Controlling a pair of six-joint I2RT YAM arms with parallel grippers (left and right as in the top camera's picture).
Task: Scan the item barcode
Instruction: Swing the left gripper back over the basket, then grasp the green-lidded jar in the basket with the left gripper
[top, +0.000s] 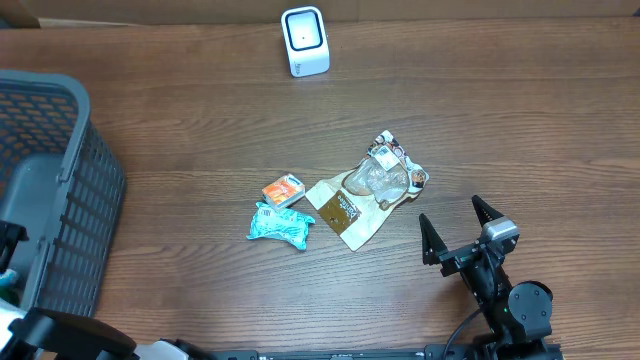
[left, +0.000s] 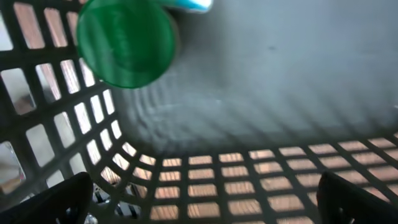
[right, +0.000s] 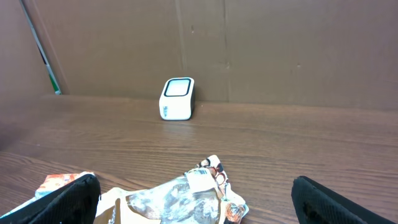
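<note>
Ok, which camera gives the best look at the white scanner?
The overhead view: the white scanner is whole and sharp, its window plain to see. The right wrist view also shows it, from a low angle by the back wall. The left wrist view, inside the basket, misses it.

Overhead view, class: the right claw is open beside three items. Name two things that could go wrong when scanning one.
The orange box, teal packet and brown bag lie bunched, so the right claw may catch two. The scanner stands far across the table; the bag could sag and hide its barcode.
</note>
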